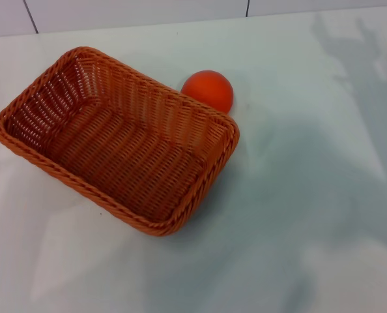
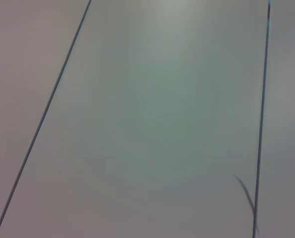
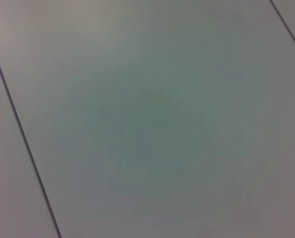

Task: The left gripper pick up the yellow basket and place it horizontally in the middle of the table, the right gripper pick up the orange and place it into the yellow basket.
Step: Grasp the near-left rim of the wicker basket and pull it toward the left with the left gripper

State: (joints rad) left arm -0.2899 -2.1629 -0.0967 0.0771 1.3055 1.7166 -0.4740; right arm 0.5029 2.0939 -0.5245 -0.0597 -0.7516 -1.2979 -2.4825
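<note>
The yellow basket [image 1: 115,140], an orange-coloured woven rectangle with a braided rim, lies on the white table [image 1: 298,215] at the left of the head view, turned diagonally and empty. The orange [image 1: 208,90] rests on the table just behind the basket's far right corner, touching or nearly touching its rim. Neither gripper shows in any view. Both wrist views show only plain pale panels with thin dark seams.
A white wall with dark vertical seams [image 1: 30,16] runs along the table's far edge. Soft arm shadows fall on the table at the right [image 1: 350,59]. Bare table lies in front of and to the right of the basket.
</note>
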